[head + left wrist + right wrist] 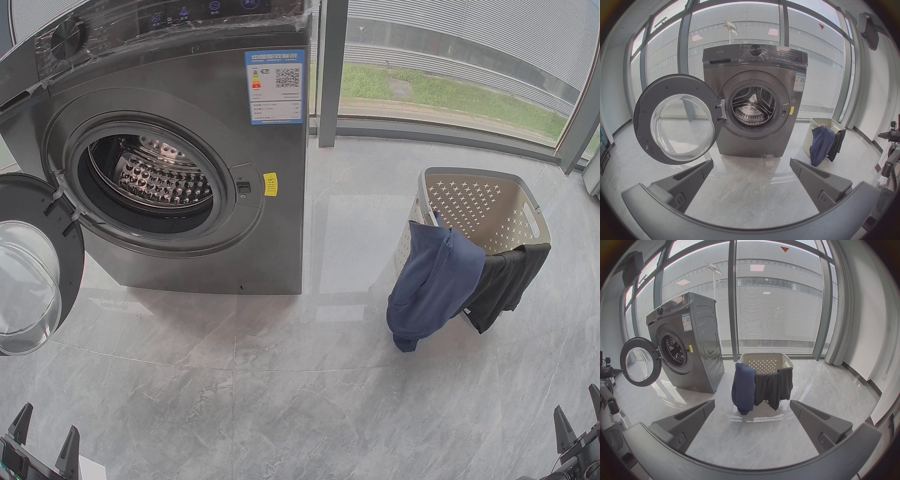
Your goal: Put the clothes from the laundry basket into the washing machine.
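A grey washing machine (187,144) stands at the left with its round door (31,269) swung wide; the drum (159,175) looks bare inside. To the right sits a beige laundry basket (487,206). A blue garment (434,281) and a black garment (503,281) hang over its near rim. My left gripper (44,434) is low at the near left, open, nothing between its fingers. My right gripper (578,415) is at the near right, open and holding nothing. The left wrist view faces the washing machine (756,100); the right wrist view faces the basket (767,362) and both garments.
Glossy grey tiled floor (281,387) spreads between me, the machine and the basket. Tall windows (450,75) with a frame post (330,69) run behind. The swung door juts into the floor space at the left. A white curtain (837,333) hangs at the right wall.
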{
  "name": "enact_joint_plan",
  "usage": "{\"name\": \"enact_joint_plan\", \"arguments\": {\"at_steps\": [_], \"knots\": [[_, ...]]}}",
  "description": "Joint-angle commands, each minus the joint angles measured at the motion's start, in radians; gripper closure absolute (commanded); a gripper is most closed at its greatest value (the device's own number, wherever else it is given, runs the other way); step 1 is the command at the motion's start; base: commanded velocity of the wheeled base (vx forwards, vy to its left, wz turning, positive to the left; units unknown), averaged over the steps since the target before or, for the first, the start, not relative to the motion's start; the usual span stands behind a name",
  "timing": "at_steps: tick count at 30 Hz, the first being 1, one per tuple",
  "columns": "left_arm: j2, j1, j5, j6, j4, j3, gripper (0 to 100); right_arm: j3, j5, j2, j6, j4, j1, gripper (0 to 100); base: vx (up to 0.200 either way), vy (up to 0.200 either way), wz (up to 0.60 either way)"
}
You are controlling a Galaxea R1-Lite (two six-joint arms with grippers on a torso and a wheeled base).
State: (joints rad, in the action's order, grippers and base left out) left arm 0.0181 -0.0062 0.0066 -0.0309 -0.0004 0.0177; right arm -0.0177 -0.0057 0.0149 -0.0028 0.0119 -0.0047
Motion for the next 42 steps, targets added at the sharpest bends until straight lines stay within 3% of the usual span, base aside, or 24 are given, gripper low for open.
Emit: {"name": "enact_joint_plan", "arguments": {"at_steps": [1, 8, 17, 26, 42], "knots": [[-0.012, 0.000, 0.001, -0.001, -0.001, -0.018, 0, 0.013, 0.000, -0.007, 0.000, 0.000, 0.000, 0, 0.000, -0.200, 0.00], [-0.012, 0.000, 0.001, -0.003, -0.001, -0.018, 0, 0.013, 0.000, -0.007, 0.000, 0.000, 0.000, 0, 0.000, -0.029, 0.00], [-0.012, 0.000, 0.001, -0.004, -0.001, -0.018, 0, 0.013, 0.000, -0.007, 0.000, 0.000, 0.000, 0, 0.200, 0.000, 0.00], [-0.012, 0.000, 0.003, -0.004, -0.001, -0.018, 0, 0.013, 0.000, -0.007, 0.000, 0.000, 0.000, 0, 0.000, 0.000, 0.00], [-0.012, 0.000, 0.001, -0.006, -0.001, -0.018, 0, 0.013, 0.000, -0.007, 0.000, 0.000, 0.000, 0, 0.000, -0.200, 0.00]]}}
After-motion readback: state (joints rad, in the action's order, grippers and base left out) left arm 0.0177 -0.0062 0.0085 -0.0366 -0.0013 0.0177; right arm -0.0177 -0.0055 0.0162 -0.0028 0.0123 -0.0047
